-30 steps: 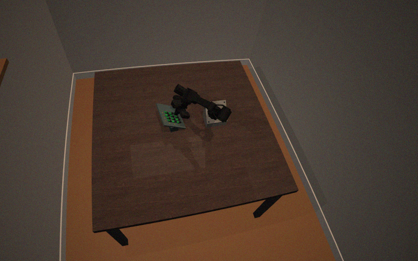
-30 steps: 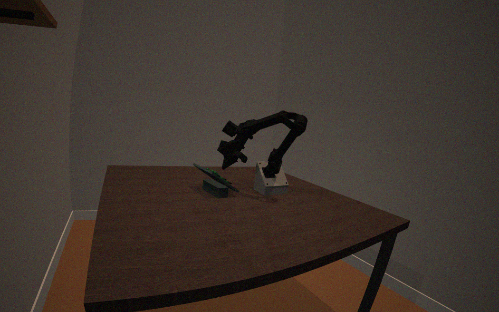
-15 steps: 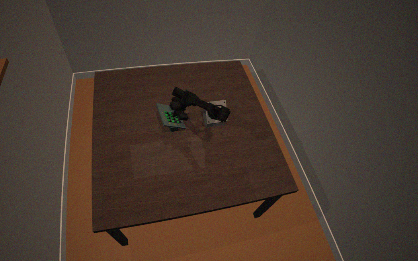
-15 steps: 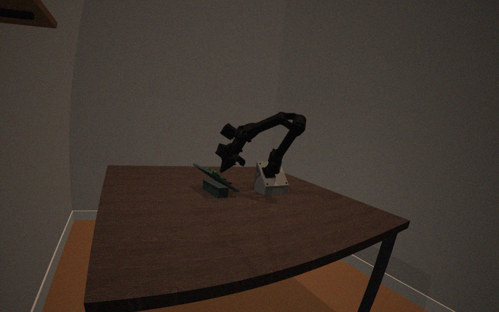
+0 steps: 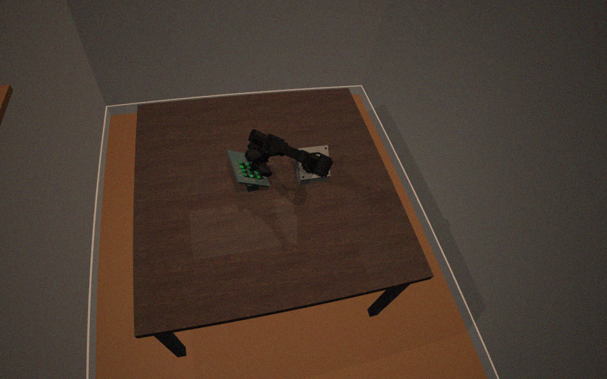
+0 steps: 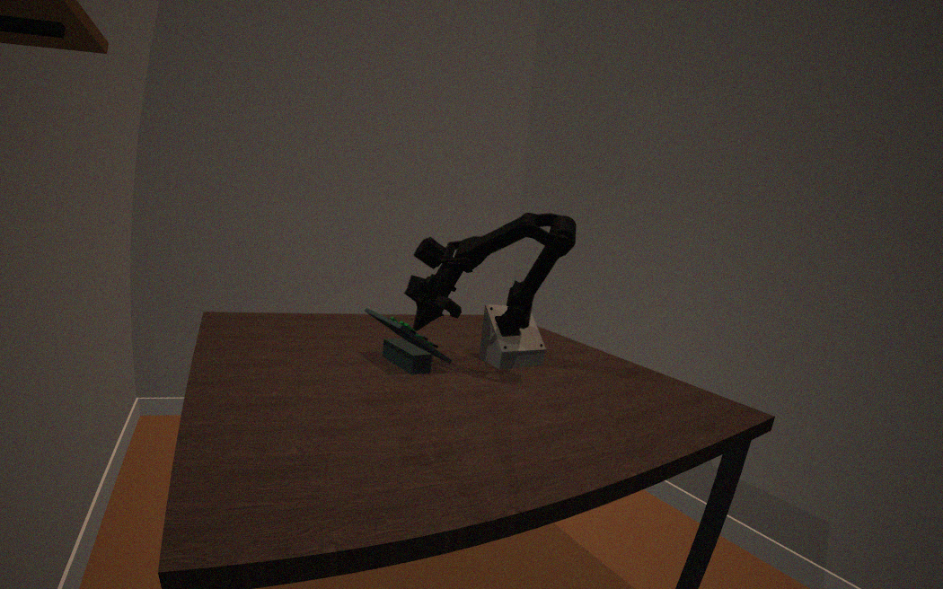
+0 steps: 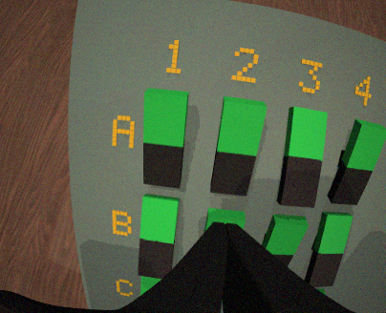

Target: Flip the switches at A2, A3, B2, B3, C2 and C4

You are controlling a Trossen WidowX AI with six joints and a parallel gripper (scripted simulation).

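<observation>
The grey-green panel (image 5: pixel 233 156) (image 6: pixel 439 356) (image 7: pixel 101 62) tilts on a dark block (image 5: pixel 252 187) (image 6: pixel 407 356), nearer the worktop's (image 5: pixel 249 292) (image 6: pixel 416 453) (image 7: pixel 23 143) far edge than its near one in the exterior view, well in from the corners. Orange figures and letters mark its oblong switches (image 5: pixel 251 175) (image 6: pixel 403 325) (image 7: pixel 165 138). A2 (image 7: pixel 238 145) and A3 (image 7: pixel 303 156) each have a green half toward the numbers and a dark half toward row B. B2 (image 7: pixel 226 217) shows only green; B3 (image 7: pixel 286 236) shows green and a sliver of dark, the rest hidden. C2 is hidden, C4 cannot be made out. Which ends stand raised is hard to tell.
</observation>
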